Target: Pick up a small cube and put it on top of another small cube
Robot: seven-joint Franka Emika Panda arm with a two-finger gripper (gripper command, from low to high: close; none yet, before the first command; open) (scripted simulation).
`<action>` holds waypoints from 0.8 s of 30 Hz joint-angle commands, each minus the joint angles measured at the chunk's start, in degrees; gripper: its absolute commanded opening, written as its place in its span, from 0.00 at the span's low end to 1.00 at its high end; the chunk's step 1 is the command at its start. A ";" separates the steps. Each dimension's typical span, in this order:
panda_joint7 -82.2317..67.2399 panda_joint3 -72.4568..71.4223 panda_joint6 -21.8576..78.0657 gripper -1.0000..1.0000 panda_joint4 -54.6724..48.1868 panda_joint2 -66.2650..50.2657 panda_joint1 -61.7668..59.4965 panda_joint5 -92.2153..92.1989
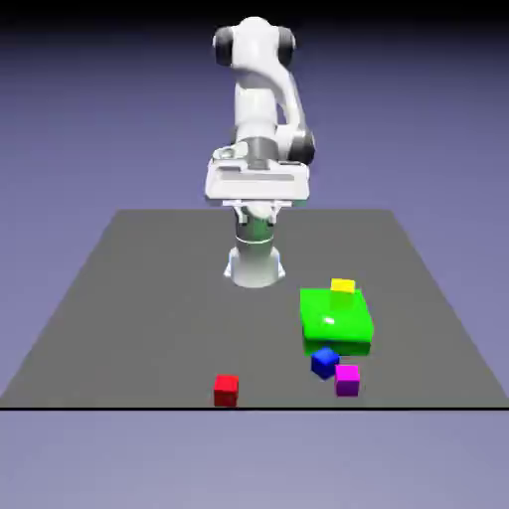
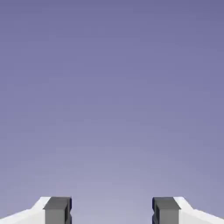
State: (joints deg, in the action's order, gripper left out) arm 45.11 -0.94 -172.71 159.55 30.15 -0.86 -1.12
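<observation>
The robot's gripper (image 1: 257, 213) is hovering high near the robot's base (image 1: 254, 266), its two fingers (image 2: 57, 211) standing wide apart and holding nothing. The hand view is showing only the plain backdrop (image 2: 112, 109) beyond them. Taking the table (image 1: 159, 298) in the exterior view as a clock face, the red cube (image 1: 227, 391) is sitting at about six o'clock, close to the near edge. Toward five o'clock, the blue cube (image 1: 325, 363) and the magenta cube (image 1: 347, 381) are lying close together, near a green block (image 1: 336, 320). A yellow cube (image 1: 343, 286) is showing at the green block's twelve o'clock side.
</observation>
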 commanded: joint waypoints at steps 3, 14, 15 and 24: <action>6.61 -2.33 3.22 0.50 -3.61 -6.23 -3.86 -2.80; 30.83 -10.88 15.04 0.50 -16.85 -29.07 -17.99 -13.07; 33.03 -11.65 16.11 0.50 -18.05 -31.15 -19.28 -14.00; 52.85 -18.65 25.78 0.50 -28.89 -49.84 -30.84 -22.41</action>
State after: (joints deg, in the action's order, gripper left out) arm 97.96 -19.58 -146.93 130.67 -19.68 -31.71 -23.53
